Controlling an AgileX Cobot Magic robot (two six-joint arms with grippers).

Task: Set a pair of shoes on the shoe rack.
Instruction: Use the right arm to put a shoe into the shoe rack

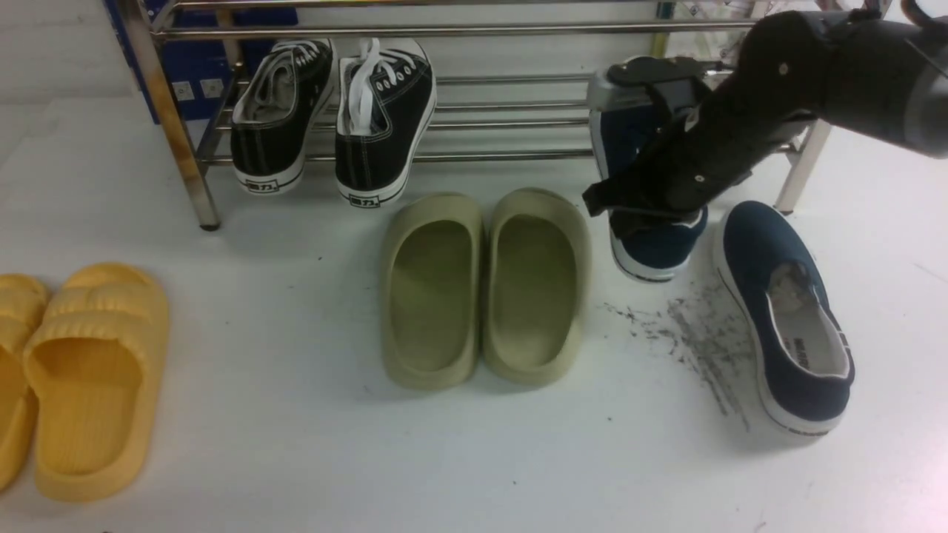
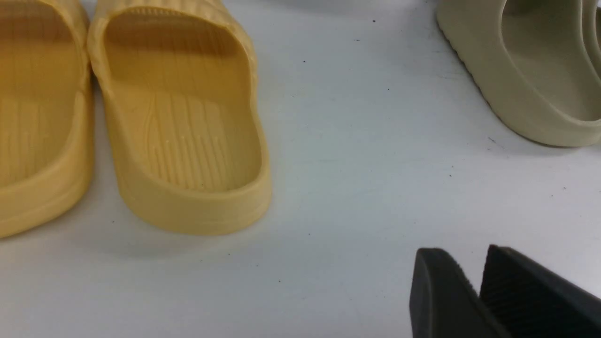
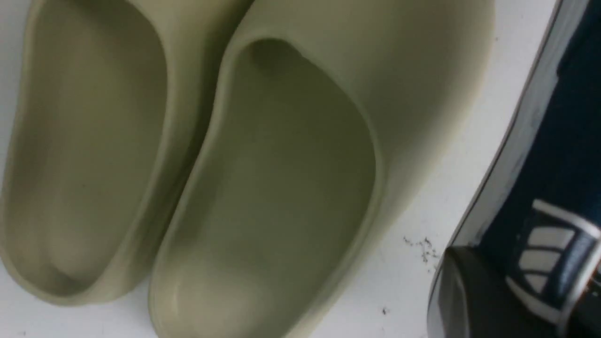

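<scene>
One navy slip-on shoe (image 1: 658,250) stands steeply at the right end of the shoe rack (image 1: 481,156), toe up against the lower rails and heel low near the floor. My right gripper (image 1: 646,212) is shut on its heel end. In the right wrist view one dark finger (image 3: 469,300) presses on the white sole beside the navy shoe's striped heel tab (image 3: 547,244). The other navy shoe (image 1: 786,318) lies on the floor to the right, opening up. My left gripper (image 2: 462,256) shows only in its wrist view, low over bare floor, its jaws slightly apart and holding nothing.
Two black lace-up sneakers (image 1: 381,118) hang on the rack's left part. Olive-green slides (image 1: 481,289) sit on the floor at the middle, just left of the held shoe. Yellow slides (image 1: 96,377) lie at the far left. Dark scuff marks (image 1: 703,333) streak the floor between the navy shoes.
</scene>
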